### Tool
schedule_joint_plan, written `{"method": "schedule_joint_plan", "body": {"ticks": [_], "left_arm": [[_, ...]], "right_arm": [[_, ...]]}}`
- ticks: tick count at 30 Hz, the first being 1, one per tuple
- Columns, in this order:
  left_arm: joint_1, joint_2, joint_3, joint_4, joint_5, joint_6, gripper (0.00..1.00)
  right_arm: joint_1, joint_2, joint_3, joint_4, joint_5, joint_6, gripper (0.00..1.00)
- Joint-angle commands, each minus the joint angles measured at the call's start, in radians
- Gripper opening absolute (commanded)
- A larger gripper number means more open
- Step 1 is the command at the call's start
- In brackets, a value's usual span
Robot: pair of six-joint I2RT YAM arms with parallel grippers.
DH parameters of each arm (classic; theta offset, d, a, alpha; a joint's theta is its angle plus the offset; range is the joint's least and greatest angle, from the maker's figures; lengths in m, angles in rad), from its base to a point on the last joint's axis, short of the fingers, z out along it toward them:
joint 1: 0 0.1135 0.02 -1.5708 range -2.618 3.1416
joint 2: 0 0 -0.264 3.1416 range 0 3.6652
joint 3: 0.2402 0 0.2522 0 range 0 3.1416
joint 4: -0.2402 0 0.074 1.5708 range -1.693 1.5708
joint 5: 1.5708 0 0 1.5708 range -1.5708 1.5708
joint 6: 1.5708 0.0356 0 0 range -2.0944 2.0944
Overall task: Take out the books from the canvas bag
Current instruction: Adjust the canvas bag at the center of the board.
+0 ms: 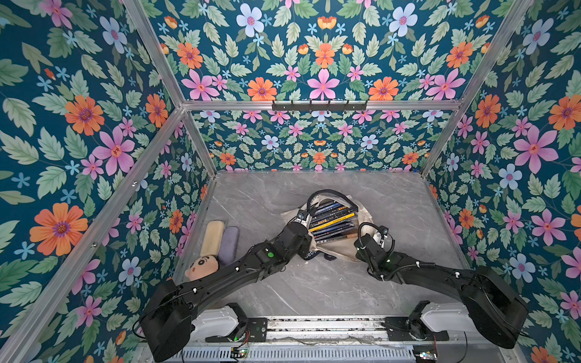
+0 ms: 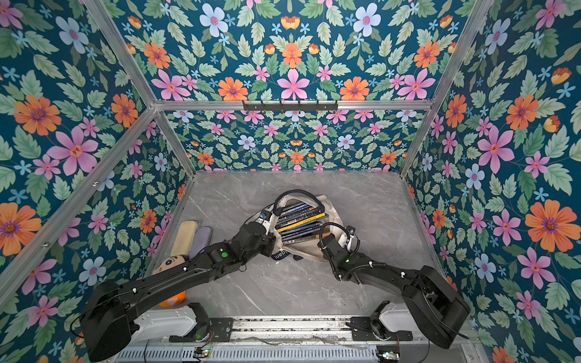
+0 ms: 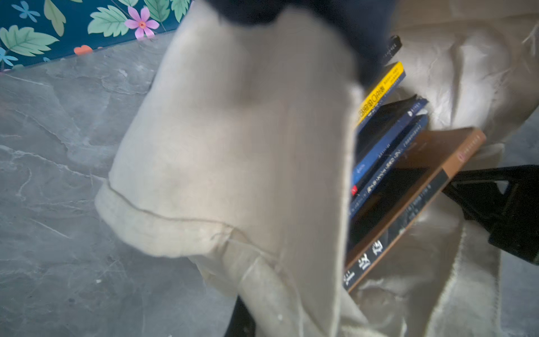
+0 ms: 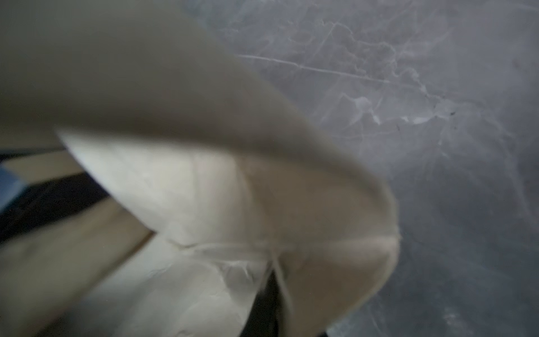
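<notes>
books (image 1: 333, 220) are sitting in a fanned stack inside the canvas bag (image 1: 366, 209), spines showing through the open mouth, none of them out yet. the left gripper (image 1: 306, 217) is pinching the cloth on the left side of the bag with its fingers closed tight. the right gripper (image 1: 375, 232) is doing the same on the right side, fingers nearly together on the rim.

stuff i'm worrying about: both grippers are busy holding cloth, so nothing is free to grab a book. if one is letting go, that side is probably flopping back over the stack. pulling too hard is likely dragging the whole bag along, or the thin canvas is slipping out of the pinch. the dark handle (image 1: 328, 191) is arching over the far end of the books, so a book coming out that way could be snagging on it. the stack is leaning too, so it could be sliding.

writing: the yellow spine (image 3: 382, 90) and the brown book (image 3: 423, 175) are carrying chinese characters, too blurry for me. some pale letters are showing on a dark strap at the near edge of the bag, only partly visible.
</notes>
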Motion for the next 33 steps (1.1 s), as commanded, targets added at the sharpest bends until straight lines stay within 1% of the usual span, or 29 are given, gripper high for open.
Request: {"method": "schedule_joint_plan", "body": {"ticks": [1,3,8,12,15,18,21,26,30,32,33], "left_arm": [[-0.014,-0.022,-0.045,0.064,0.002,-0.010,0.00],[-0.015,-0.028,-0.057,0.097,-0.025,0.014,0.00],[-0.013,0.009,-0.022,0.130,-0.163,0.077,0.00],[-0.005,0.060,0.007,0.234,-0.258,0.112,0.00],[0.025,0.103,0.013,0.324,-0.217,0.127,0.00],[0.041,0.132,-0.005,0.386,-0.194,0.127,0.00],[0.045,0.119,-0.040,0.412,-0.183,0.120,0.00],[0.043,0.057,-0.106,0.468,-0.150,0.103,0.00],[0.042,0.005,-0.131,0.475,-0.132,0.082,0.00],[0.037,-0.015,-0.141,0.475,-0.132,0.086,0.00],[0.032,-0.021,-0.146,0.475,-0.143,0.088,0.00]], "right_arm": [[0.016,0.071,-0.015,-0.005,-0.052,0.077,0.00],[0.016,0.121,0.021,0.025,-0.061,0.062,0.00],[0.004,0.254,0.139,0.128,-0.058,-0.015,0.00],[-0.040,0.396,0.246,0.220,-0.131,-0.061,0.00],[-0.077,0.484,0.319,0.274,-0.164,-0.095,0.00],[-0.114,0.554,0.396,0.269,-0.206,-0.109,0.00],[-0.131,0.534,0.384,0.302,-0.236,-0.116,0.00],[-0.131,0.394,0.314,0.267,-0.224,-0.131,0.00],[-0.130,0.247,0.237,0.224,-0.254,-0.120,0.19],[-0.121,0.174,0.182,0.233,-0.255,-0.115,0.31],[-0.115,0.135,0.153,0.238,-0.240,-0.114,0.40]]}}
